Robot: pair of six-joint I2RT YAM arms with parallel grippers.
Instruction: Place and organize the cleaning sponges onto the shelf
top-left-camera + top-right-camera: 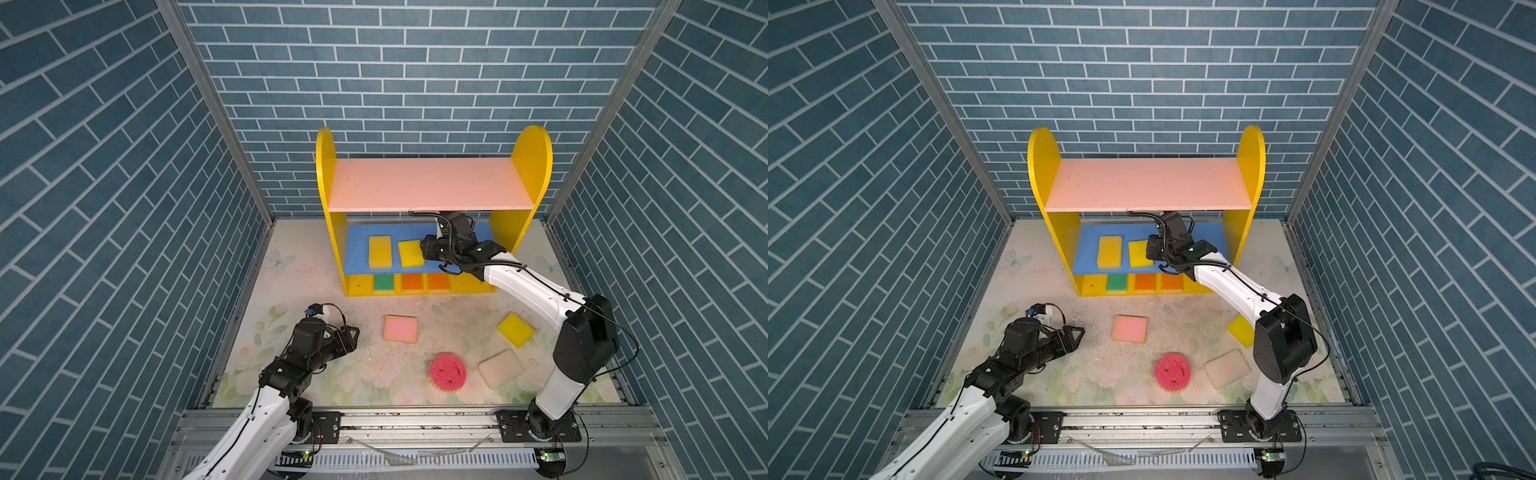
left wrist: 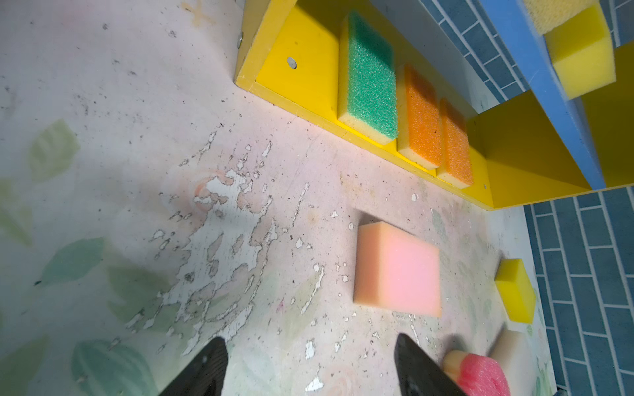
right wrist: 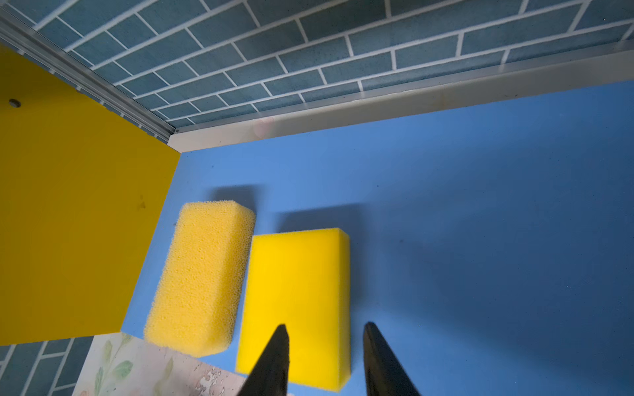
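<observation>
The shelf [image 1: 428, 183] stands at the back. On its blue middle board [image 3: 446, 205] lie a coarse yellow sponge [image 3: 202, 274] and a smooth yellow sponge [image 3: 298, 291], side by side. My right gripper [image 3: 326, 325] is closing over the smooth one's near end, not gripping it. The yellow base holds a green sponge [image 1: 383, 283] and two orange ones [image 1: 412, 282]. On the table lie a pink block [image 1: 400, 328], a yellow block [image 1: 515, 330], a cream block [image 1: 500, 368] and a round pink smiley sponge [image 1: 447, 371]. My left gripper [image 2: 308, 339] stays open and empty, left of the pink block.
The shelf's pink upper board [image 1: 1150, 183] overhangs my right wrist. Blue brick walls close in the left, right and back. The floral table mat [image 1: 291, 257] is worn and flaking in front of the shelf. A metal rail [image 1: 415, 419] runs along the front edge.
</observation>
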